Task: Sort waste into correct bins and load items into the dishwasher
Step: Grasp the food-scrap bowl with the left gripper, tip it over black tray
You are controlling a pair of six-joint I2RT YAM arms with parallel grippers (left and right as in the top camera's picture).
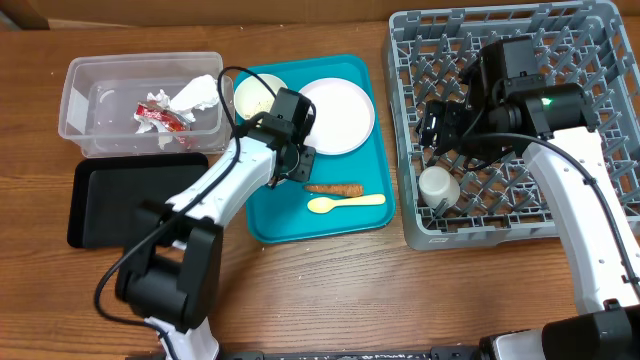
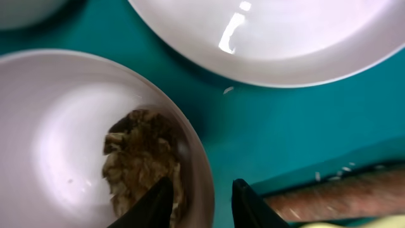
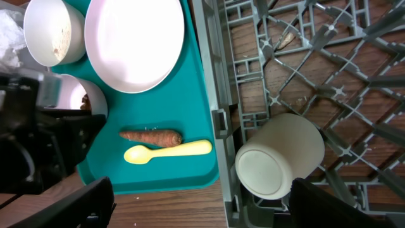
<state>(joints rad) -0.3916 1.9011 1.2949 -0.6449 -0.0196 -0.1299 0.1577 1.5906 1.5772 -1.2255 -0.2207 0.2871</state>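
Note:
My left gripper [image 1: 292, 160] [image 2: 202, 206] is open astride the rim of a small white bowl [image 2: 57, 126] holding a brown food lump [image 2: 142, 158]: one finger inside, one outside. The bowl sits on the teal tray [image 1: 290, 222], next to the white plate [image 1: 336, 113] [image 2: 272, 38], another white bowl [image 1: 258, 95], the carrot stick [image 1: 333, 188] [image 3: 152, 136] and the yellow spoon [image 1: 345, 203] [image 3: 168, 152]. Rice grains [image 2: 335, 174] lie by the carrot. My right gripper [image 1: 437, 128] [image 3: 202, 209] is wide open and empty above the grey dish rack [image 1: 400, 130], over a white cup [image 1: 438, 187] [image 3: 278, 155] lying in it.
The clear tub [image 1: 75, 100] at the back left holds the red-and-white wrapper [image 1: 158, 115] and white crumpled paper [image 1: 197, 95]. The black tray [image 1: 120, 200] lies in front of it, left of the teal tray. Bare wooden table runs along the front.

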